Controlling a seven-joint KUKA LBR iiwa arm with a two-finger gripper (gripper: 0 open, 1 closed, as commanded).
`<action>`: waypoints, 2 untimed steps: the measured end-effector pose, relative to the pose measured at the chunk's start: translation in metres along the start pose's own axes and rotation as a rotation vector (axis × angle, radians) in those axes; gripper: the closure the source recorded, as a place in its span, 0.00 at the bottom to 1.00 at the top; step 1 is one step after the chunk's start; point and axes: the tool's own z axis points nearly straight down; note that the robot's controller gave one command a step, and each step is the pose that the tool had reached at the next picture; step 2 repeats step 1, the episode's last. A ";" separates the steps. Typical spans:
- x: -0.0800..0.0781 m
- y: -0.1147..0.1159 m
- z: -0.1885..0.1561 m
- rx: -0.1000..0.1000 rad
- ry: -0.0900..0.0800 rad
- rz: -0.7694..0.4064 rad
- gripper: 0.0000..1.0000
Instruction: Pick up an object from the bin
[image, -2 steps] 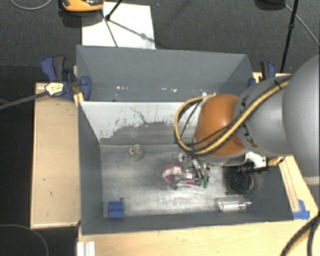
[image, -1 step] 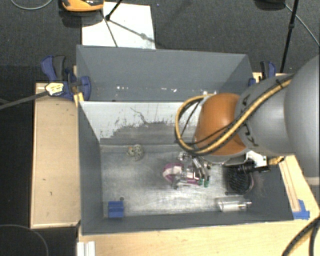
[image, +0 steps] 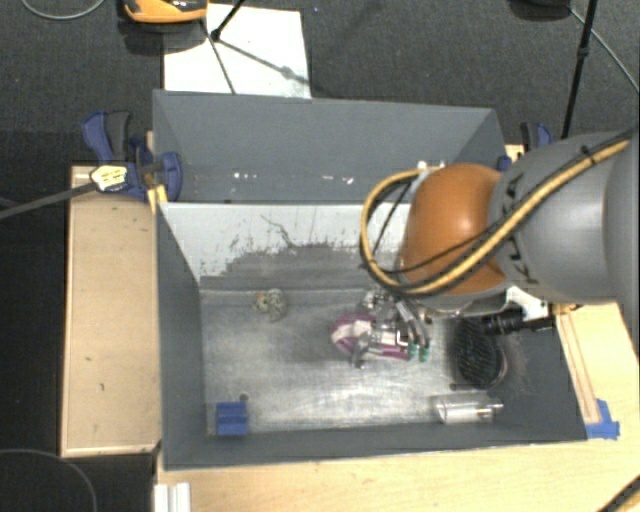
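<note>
Lying near the middle of the bin (image: 290, 385), a bit to the right, is a small purple and pink thing (image: 349, 335). It looks soft and crumpled, and what it really is cannot be made out. The fingers (image: 392, 340) are down low just at its right side, so close that they seem to touch it. Whether the fingers are open or shut, and whether they have hold of the purple and pink thing, cannot be told, because the parts above them hide the tips. Just to the right of the fingers lies a black round thing (image: 478, 358) with a dotted face. Near the front wall, below that, a clear little bottle (image: 465, 408) lies on its side. Far off in the front left corner sits a blue block (image: 232, 419). A small grey lump (image: 268, 303) rests near the back wall, well apart from everything else. Over the fingers bulges the round orange cover (image: 450, 225), with yellow and black cables (image: 372, 205) looping around it, and the big grey arm (image: 575, 235) comes in from the right.
</note>
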 end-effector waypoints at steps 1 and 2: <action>-0.001 0.000 -0.028 0.000 0.000 -0.006 1.00; -0.001 0.000 -0.028 0.000 0.000 -0.006 1.00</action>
